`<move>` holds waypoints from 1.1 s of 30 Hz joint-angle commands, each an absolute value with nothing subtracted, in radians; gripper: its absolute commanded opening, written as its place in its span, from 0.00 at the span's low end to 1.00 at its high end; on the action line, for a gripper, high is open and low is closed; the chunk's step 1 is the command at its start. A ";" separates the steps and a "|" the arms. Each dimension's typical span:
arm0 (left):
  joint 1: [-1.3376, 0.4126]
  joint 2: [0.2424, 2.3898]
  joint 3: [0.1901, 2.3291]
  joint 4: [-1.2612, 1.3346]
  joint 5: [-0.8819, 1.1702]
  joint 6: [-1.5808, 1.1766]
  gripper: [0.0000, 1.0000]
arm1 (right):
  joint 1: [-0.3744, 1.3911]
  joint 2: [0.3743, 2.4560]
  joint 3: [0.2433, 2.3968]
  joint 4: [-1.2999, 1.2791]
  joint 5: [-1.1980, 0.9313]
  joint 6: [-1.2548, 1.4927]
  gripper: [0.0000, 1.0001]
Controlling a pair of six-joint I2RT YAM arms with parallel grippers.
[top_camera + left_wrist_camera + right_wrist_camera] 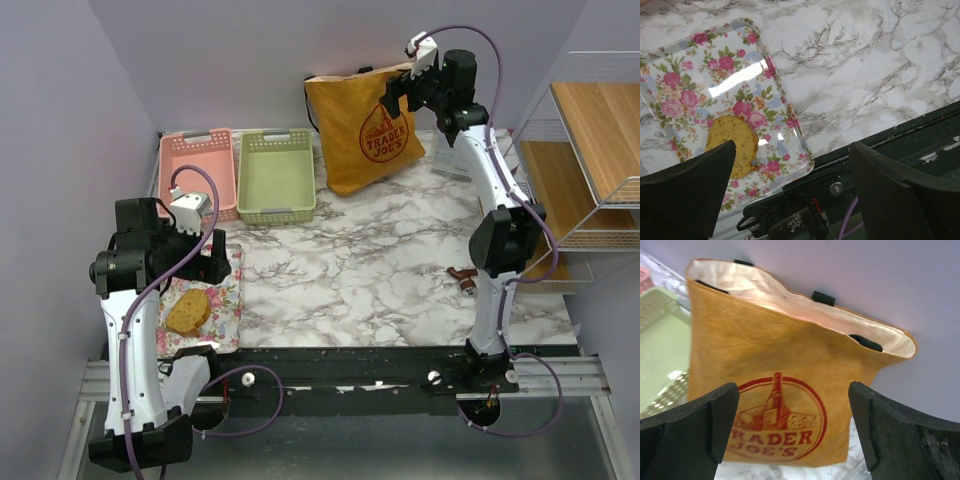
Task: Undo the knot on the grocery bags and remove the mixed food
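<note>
Mustard-yellow tote stands at the far edge of the marble worktop, leaning back against the lilac wall, red round logo facing the arms. Its mouth gapes open with a pale lining showing, and short black strap ends sit at the rim. Right hand is raised in front of the tote's upper right corner, fingers spread wide apart, gripping nothing. From the right wrist view the logo sits between the two dark fingers, its left edge hidden behind the left one. Green basket is just left of the tote, with the pink basket beside it, further left. Left hand hangs well above the near-left corner of the worktop, fingers also wide apart and empty. Below it lies a floral tray carrying a browned bread slice, the tray's near edge close to the worktop's front rim. Wire shelf rack with wooden boards stands at far right.
</note>
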State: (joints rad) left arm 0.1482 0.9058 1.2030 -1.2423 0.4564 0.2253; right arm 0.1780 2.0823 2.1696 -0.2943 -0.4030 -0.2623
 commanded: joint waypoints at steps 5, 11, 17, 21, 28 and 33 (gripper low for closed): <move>0.144 0.877 1.190 -1.270 0.464 0.282 0.99 | 0.191 2.240 2.294 -0.123 -0.393 -0.481 1.00; 0.143 0.894 1.181 -1.265 0.471 0.290 0.99 | 0.214 2.268 2.274 -0.119 -0.514 -0.725 1.00; 0.144 0.906 1.174 -1.254 0.455 0.279 0.98 | 0.224 2.330 2.303 -0.209 -0.547 -1.025 0.88; 0.144 0.891 1.171 -1.253 0.446 0.279 0.99 | 0.224 2.383 2.367 -0.299 -0.546 -1.176 0.83; 0.143 0.866 1.159 -1.266 0.415 0.300 0.98 | 0.222 2.429 2.431 -0.427 -0.543 -1.325 0.47; 0.144 0.861 1.171 -1.282 0.429 0.323 0.99 | 0.211 2.380 2.372 -0.414 -0.532 -1.306 0.01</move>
State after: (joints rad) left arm 0.1482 0.8749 1.1698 -1.2667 0.4335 0.2867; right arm 0.2222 2.4077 2.3882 -0.3729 -0.5232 -1.2785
